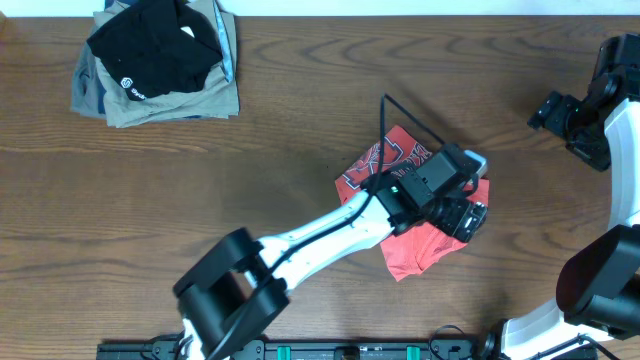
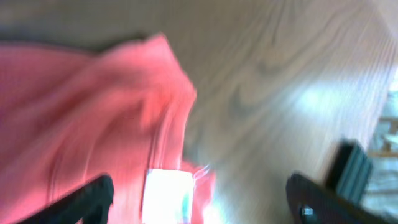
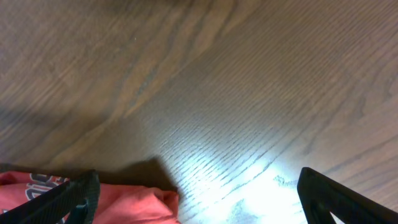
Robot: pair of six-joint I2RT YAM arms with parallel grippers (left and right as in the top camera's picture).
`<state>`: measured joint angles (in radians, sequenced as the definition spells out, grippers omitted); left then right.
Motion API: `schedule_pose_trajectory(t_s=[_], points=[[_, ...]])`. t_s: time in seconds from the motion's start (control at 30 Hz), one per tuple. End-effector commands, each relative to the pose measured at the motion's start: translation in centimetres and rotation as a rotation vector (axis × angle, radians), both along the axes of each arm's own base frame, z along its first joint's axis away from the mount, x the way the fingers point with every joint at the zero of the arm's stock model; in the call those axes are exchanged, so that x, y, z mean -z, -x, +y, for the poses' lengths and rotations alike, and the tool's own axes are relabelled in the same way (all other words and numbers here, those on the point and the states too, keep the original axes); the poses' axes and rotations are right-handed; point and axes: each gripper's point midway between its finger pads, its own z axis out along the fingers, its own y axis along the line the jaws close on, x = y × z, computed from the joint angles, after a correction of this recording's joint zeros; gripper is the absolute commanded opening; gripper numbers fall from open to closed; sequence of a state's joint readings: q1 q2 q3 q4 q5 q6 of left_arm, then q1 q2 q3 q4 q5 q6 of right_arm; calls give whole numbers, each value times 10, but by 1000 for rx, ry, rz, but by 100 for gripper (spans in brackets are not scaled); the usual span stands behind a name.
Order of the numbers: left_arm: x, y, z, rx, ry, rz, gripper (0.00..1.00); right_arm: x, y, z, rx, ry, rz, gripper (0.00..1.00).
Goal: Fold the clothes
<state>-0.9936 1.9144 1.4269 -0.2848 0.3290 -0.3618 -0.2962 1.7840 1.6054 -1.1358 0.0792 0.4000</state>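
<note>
Where the red-orange T-shirt (image 1: 420, 250) lies bunched on the wooden surface (image 1: 300, 130), the left arm (image 1: 330, 235) reaches across it from the lower left. The left jaws hang just above the T-shirt, spread wide and gripping nothing. Cloth and the white neck tag (image 2: 166, 194) lie beneath them, though the left wrist view is blurred. The right jaws, well apart to the upper right of the T-shirt, stand fully apart and empty over bare wood. Far to the upper left of the T-shirt, a black folded garment (image 1: 155, 50) rests on a khaki-grey one (image 1: 160, 100).
</note>
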Motion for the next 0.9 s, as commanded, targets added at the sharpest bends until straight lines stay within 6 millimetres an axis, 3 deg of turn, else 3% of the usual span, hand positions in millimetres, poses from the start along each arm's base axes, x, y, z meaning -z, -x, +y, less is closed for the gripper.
schedule_pose_trajectory(t_s=[0.0,0.07,0.17,0.3,0.47,0.73,0.87], points=[[-13,3,19,-5,-39,25,91,-3,-2,1,-18,12,-6,99],[2,3,43,-45,-149,56,89,-3,-2,1,-18,12,-6,99],[26,6,77,-89,-300,93,73,-3,-2,1,-18,12,-6,99],[46,20,92,-79,-365,135,59,-3,-2,1,-18,12,-6,99],[61,36,84,-44,-347,153,59,-3,-2,1,-18,12,-6,99],[88,73,46,75,-282,173,59,-3,-2,1,-18,12,-6,99],[108,84,43,92,-314,194,59,-3,-2,1,-18,12,-6,99]])
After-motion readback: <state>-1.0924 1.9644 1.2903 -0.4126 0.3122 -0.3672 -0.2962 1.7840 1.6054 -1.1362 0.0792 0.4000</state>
